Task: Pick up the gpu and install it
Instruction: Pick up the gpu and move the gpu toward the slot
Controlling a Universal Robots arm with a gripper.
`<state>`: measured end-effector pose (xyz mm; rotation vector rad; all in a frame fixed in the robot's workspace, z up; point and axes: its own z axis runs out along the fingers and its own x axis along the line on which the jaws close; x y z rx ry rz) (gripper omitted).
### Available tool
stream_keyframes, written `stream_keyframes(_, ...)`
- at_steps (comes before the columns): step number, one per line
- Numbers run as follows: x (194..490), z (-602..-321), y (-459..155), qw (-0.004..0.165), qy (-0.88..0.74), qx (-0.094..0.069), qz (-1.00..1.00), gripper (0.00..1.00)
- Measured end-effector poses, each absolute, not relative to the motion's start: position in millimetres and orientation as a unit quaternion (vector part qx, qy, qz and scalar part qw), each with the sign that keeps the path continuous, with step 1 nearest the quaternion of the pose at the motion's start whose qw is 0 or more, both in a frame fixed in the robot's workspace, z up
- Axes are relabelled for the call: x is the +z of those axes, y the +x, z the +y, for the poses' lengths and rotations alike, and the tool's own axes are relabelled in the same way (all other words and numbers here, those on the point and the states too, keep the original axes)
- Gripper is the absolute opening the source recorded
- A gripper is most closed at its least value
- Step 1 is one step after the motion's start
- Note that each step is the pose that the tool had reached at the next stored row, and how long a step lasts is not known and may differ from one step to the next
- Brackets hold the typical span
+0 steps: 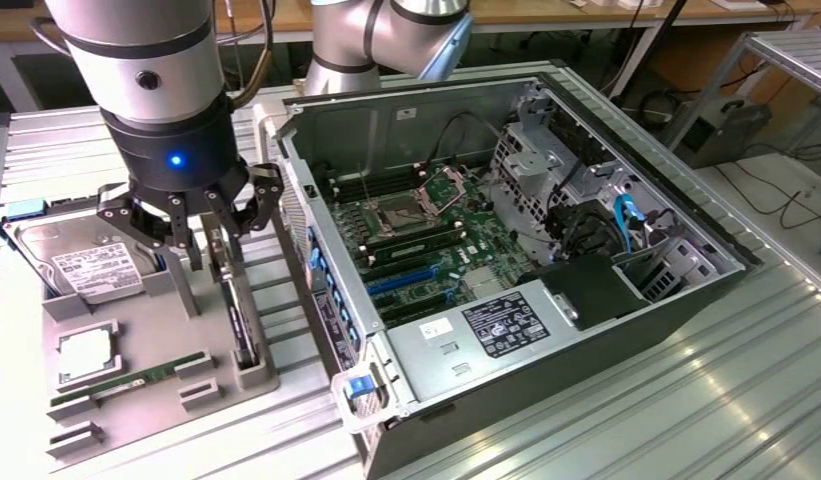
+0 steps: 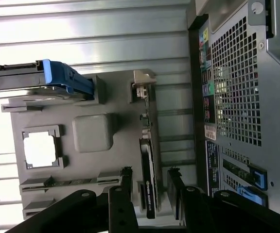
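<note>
Tool [image 2: 149,171] open astride gpu [image 2: 148,155] in wrist view, motherboard [image 1: 430,240] inside case [image 1: 584,400] in exterior view

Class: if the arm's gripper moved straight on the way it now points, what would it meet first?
Probably the thin black rectangular gpu, standing on edge in the grey holder tray. The open gripper has a finger on either side of it, though depth is unclear.

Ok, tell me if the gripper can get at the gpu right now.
Probably yes: the gripper hangs over the gpu standing on edge in the grey tray, its open fingers either side, nothing between.
</note>
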<state>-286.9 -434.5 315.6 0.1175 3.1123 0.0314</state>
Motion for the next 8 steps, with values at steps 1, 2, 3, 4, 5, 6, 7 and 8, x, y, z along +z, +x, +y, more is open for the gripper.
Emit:
stream_keyframes(1,315.6,-434.5,-286.9,0.013,0.038,0.010,0.999,0.42)
stream_keyframes(2,315.7,-434.5,-286.9,0.013,0.038,0.010,0.999,0.42)
stream_keyframes(3,315.6,-434.5,-286.9,0.013,0.038,0.010,0.999,0.42)
stream_keyframes(4,315.6,-434.5,-286.9,0.013,0.038,0.010,0.999,0.42)
stream_keyframes(5,315.6,-434.5,-286.9,0.014,0.038,0.010,0.999,0.42)
stream_keyframes(6,315.5,-434.5,-286.9,0.014,0.038,0.010,0.999,0.42)
stream_keyframes(7,315.5,-434.5,-286.9,0.013,0.038,0.010,0.999,0.42)
stream_keyframes(8,315.3,-434.5,-286.9,0.014,0.038,0.010,0.999,0.42)
